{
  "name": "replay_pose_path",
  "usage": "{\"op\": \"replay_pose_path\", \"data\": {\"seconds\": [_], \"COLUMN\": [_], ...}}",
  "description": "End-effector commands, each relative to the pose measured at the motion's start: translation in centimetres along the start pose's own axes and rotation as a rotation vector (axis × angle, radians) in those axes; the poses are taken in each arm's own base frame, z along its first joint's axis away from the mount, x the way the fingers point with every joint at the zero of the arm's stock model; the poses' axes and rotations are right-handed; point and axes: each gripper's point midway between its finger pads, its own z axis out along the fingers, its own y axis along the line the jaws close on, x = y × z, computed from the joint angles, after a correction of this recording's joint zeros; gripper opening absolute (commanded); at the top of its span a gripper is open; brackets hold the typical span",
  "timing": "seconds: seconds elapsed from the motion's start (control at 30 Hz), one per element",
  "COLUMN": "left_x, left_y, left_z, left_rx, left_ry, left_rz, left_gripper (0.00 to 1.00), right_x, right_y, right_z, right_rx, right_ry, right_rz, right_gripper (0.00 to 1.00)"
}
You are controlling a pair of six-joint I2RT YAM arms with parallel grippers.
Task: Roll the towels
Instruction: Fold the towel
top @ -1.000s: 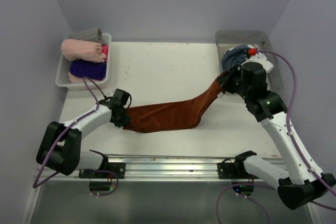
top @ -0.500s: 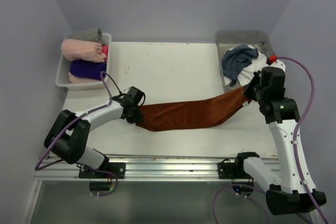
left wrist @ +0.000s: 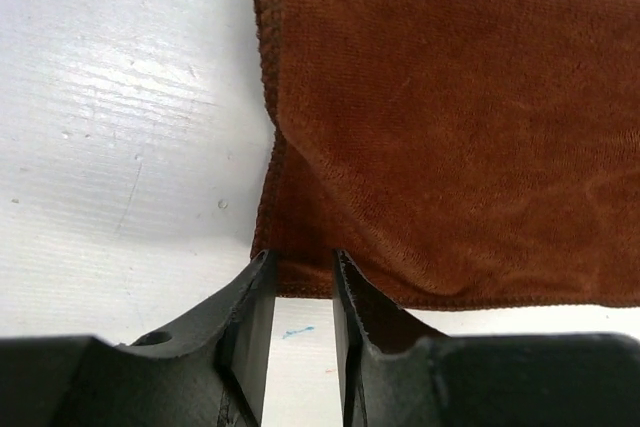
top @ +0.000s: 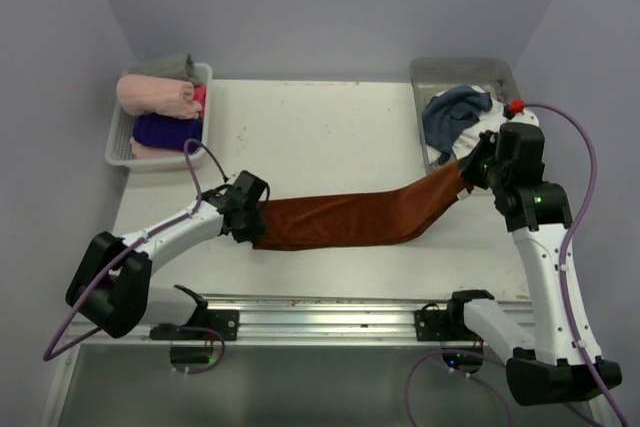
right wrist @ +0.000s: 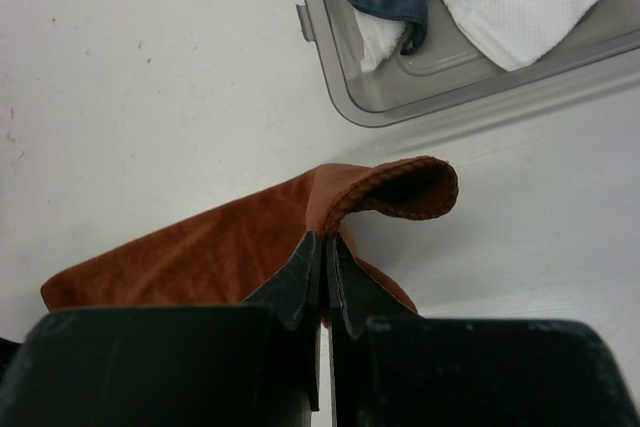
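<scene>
The rust-brown towel point(top: 350, 217) lies stretched across the table between my two grippers. My left gripper point(top: 248, 215) is at its left end. In the left wrist view the gripper point(left wrist: 303, 267) stands a little open, with the towel's point(left wrist: 450, 127) near corner between the tips and the table showing through the gap. My right gripper point(top: 468, 169) is shut on the towel's right end. The right wrist view shows the jaws of that gripper point(right wrist: 325, 240) pinched on a curled edge of the towel point(right wrist: 220, 247), lifted off the table. The slate-blue towel point(top: 452, 112) and the white towel point(top: 497, 119) lie crumpled in the grey tray point(top: 460, 64).
The grey tray's rim point(right wrist: 450, 97) is just beyond my right gripper. A white basket point(top: 120, 147) at the back left holds a pale pink roll point(top: 155, 94) and a deep purple roll point(top: 165, 130). A metal rail runs along the table's near edge.
My right arm pulled the towel's right end to the right and stretched it out. My left gripper first moved right, then back left, and the towel's left end now lies flat.
</scene>
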Motion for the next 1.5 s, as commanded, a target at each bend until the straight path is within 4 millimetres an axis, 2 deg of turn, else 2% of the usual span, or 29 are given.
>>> {"op": "replay_pose_path", "data": {"seconds": [0.0, 0.23, 0.4, 0.53, 0.6, 0.73, 0.93, 1.0, 1.1, 1.17, 1.3, 1.43, 1.47], "left_x": [0.1, -0.7, -1.0, -1.6, -1.0, 1.9, 3.5, 3.3, 1.7, 0.1, -1.6, -2.5, -2.6], "left_y": [-0.7, -3.0, -4.0, -4.8, -4.6, -3.1, -0.7, -0.6, -1.0, -1.6, -1.7, 0.2, 0.4], "left_z": [-0.5, -1.5, -2.2, -2.0, -1.2, 0.2, 0.5, 0.4, -0.4, -1.7, -3.0, -2.4, -2.2], "left_rx": [0.052, 0.155, 0.207, 0.243, 0.233, 0.207, 0.125, 0.119, 0.103, 0.115, 0.102, 0.050, 0.053], "left_ry": [0.003, -0.020, -0.044, -0.081, -0.054, 0.039, 0.082, 0.076, 0.025, -0.028, -0.083, -0.081, -0.074], "left_rz": [0.068, 0.072, 0.076, 0.064, 0.068, 0.084, 0.087, 0.087, 0.081, 0.078, 0.083, 0.011, -0.006], "left_gripper": [0.33, 0.27, 0.34, 0.36, 0.34, 0.33, 0.33, 0.33, 0.33, 0.33, 0.35, 0.35, 0.34], "right_x": [-1.2, -0.6, -0.3, -0.3, -0.4, -0.4, 0.0, 0.1, 0.0, -0.2, -0.1, 0.6, 1.2], "right_y": [1.1, 1.2, 1.2, 1.4, 1.6, 1.6, 1.5, 1.5, 1.6, 1.7, 3.9, 6.8, 8.4], "right_z": [-0.4, -0.3, -0.2, -0.3, -0.3, -0.1, 0.5, 0.6, 0.4, 0.3, 0.1, 0.0, -0.4], "right_rx": [-0.054, -0.064, -0.070, -0.084, -0.094, -0.089, -0.087, -0.088, -0.093, -0.098, -0.213, -0.332, -0.375], "right_ry": [-0.033, -0.024, -0.013, -0.018, -0.018, -0.015, -0.003, -0.001, -0.005, -0.010, 0.017, 0.051, 0.064], "right_rz": [0.003, 0.003, 0.003, 0.007, 0.004, 0.004, 0.003, 0.001, -0.003, -0.008, -0.013, -0.012, -0.037], "right_gripper": [0.00, 0.00, 0.00, 0.00, 0.00, 0.00, 0.00, 0.00, 0.00, 0.00, 0.00, 0.00, 0.00]}}
